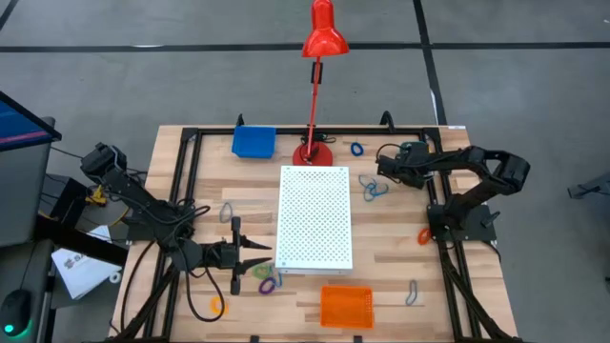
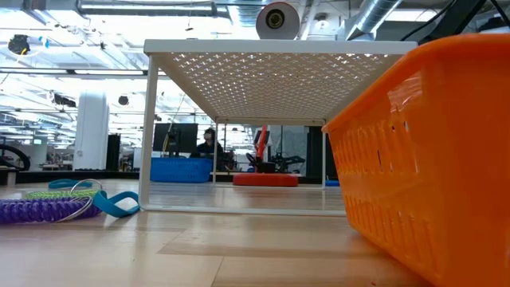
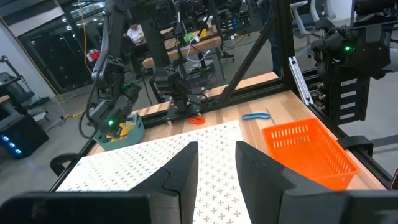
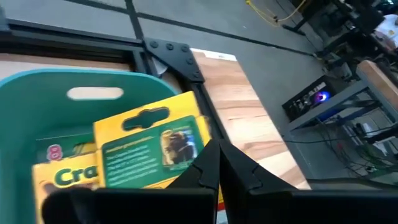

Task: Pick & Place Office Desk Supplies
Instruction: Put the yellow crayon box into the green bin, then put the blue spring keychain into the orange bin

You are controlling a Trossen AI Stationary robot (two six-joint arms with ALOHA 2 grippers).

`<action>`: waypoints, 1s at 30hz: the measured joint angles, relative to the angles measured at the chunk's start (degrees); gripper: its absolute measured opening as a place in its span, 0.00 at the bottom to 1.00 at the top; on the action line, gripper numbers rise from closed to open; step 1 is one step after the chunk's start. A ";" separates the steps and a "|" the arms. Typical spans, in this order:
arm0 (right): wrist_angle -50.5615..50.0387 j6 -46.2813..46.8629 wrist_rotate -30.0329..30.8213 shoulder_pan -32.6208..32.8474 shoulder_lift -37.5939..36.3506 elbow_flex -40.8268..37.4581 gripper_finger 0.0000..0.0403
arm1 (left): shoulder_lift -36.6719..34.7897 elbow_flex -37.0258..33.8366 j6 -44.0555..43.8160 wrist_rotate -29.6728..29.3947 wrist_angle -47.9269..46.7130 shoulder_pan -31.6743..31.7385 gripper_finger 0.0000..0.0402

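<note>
while the right gripper [image 4: 214, 163] is shut by a yellow-and-green crayon box [image 4: 154, 149] in the teal tray [image 4: 37, 106], the card looks light, stiff, crushable; edge grip suits; left gripper [image 3: 216, 163] hovers released by the white board [image 3: 149, 163].

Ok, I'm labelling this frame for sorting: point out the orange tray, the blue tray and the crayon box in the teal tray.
orange tray [image 1: 346, 307]: high view, on its mesh floor.
blue tray [image 1: 254, 142]: high view, on its middle.
crayon box [image 4: 155, 146]: right wrist view, on its green front panel.
</note>
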 joint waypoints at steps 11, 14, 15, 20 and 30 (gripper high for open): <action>0.09 -2.47 -2.52 -2.97 0.00 0.00 0.00 | 0.00 0.00 0.00 0.04 -0.02 -0.15 0.25; 1.41 -4.56 -3.29 -2.71 0.00 0.00 0.00 | 0.00 0.00 -0.02 0.04 0.00 -0.15 0.25; 2.26 -5.51 -3.68 -2.60 0.00 0.00 0.00 | 0.00 0.00 -0.02 0.04 -0.01 -0.15 0.25; 4.95 -8.32 -4.99 -2.27 0.02 0.00 0.00 | 0.00 0.00 -0.02 0.04 0.00 -0.15 0.25; 6.65 -7.10 -3.85 4.15 -2.41 -0.02 0.00 | 0.00 0.00 -0.19 0.03 -0.63 -0.17 0.25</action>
